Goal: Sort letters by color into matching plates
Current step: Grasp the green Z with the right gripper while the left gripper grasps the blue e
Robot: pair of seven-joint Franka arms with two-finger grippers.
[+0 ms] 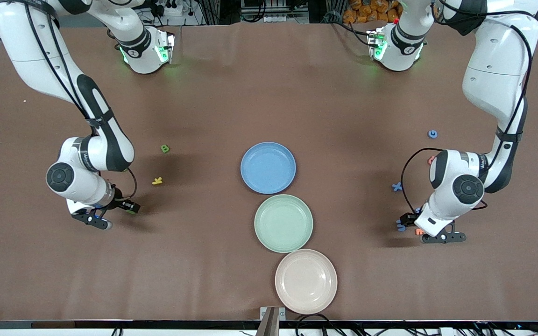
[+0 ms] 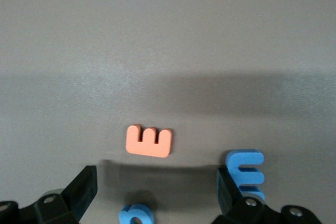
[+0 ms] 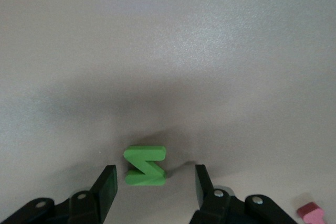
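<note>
Nearest the front camera we saw the pinkish-beige plate (image 1: 306, 281), then the mint green plate (image 1: 283, 223), then the blue plate (image 1: 268, 167), all round and raised-rimmed. The right claw (image 3: 152, 187) sat low at the right arm's end of the counter (image 1: 231, 93), fingers apart around a chunky green Z (image 3: 145, 165) lying flat. The left claw (image 2: 157, 195) stood wide apart over an orange E (image 2: 149, 141), also flat, a blue E (image 2: 245, 171) beside one finger.

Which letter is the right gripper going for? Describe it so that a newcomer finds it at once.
Start at the right arm's end of the table, where the right gripper is down at the tabletop. Between its open fingers lies a green letter, a chunky Z lying flat. The yellow letter and darker green B lie farther from the front camera.
</note>
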